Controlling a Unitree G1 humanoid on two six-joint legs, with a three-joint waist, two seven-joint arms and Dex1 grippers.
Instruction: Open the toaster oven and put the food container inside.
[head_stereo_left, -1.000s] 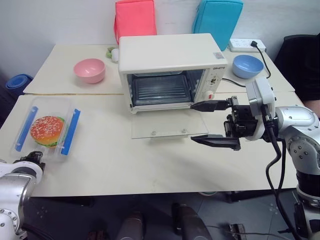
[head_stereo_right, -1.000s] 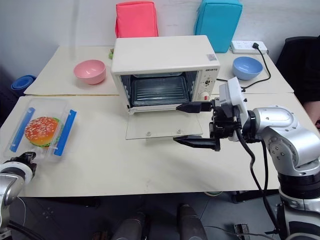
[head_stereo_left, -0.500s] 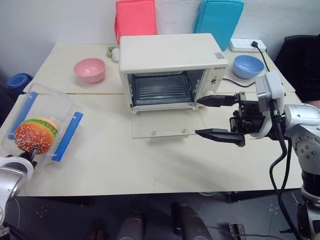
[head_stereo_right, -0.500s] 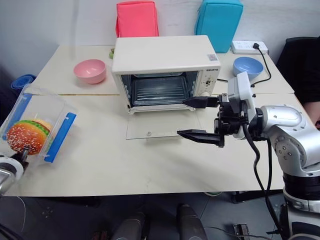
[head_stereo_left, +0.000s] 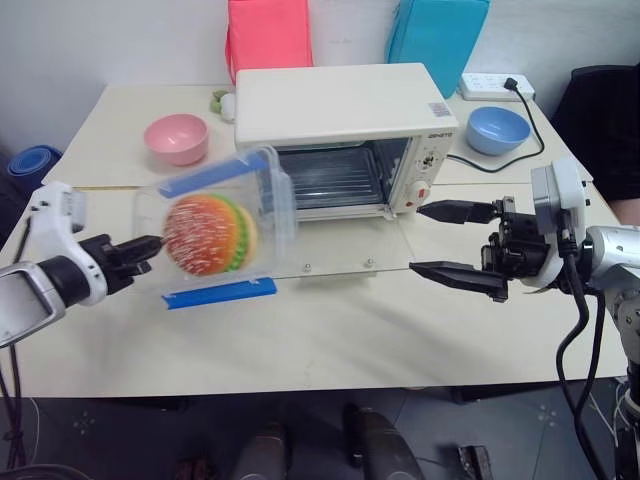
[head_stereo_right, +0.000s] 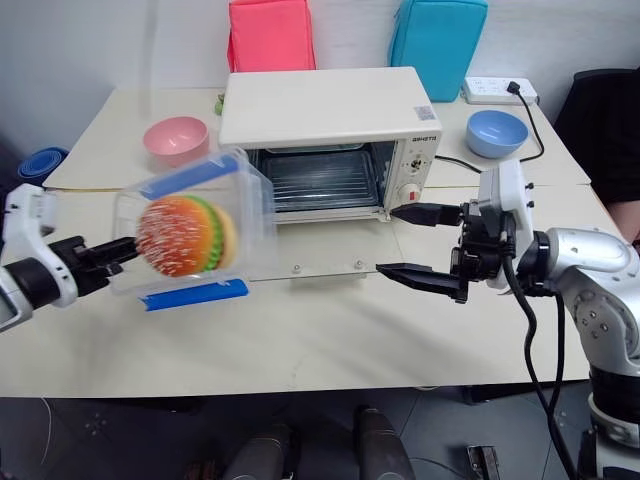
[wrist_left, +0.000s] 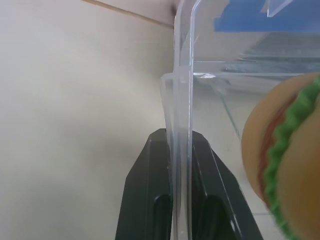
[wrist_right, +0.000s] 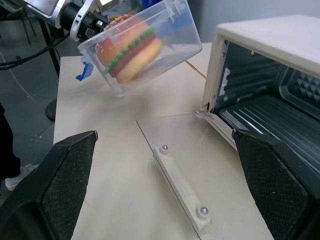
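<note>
A cream tabletop (head_stereo_left: 330, 340) against a white wall. The left gripper (head_stereo_left: 135, 250) is clenched on one thin wall of the clear rectangular plastic food container (head_stereo_left: 215, 230), which hangs tilted on its side, airborne before the cream-white toaster oven (head_stereo_left: 340, 130) and its lowered glass door (head_stereo_left: 350, 250). The right gripper (head_stereo_left: 455, 240) waits beside it, jaws spread and empty. With so narrow a pinch, the box could slip, or catch the oven's opening.

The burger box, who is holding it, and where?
The left gripper pinches the food container by its clear rim, lifted off the table. The right gripper holds nothing.
</note>
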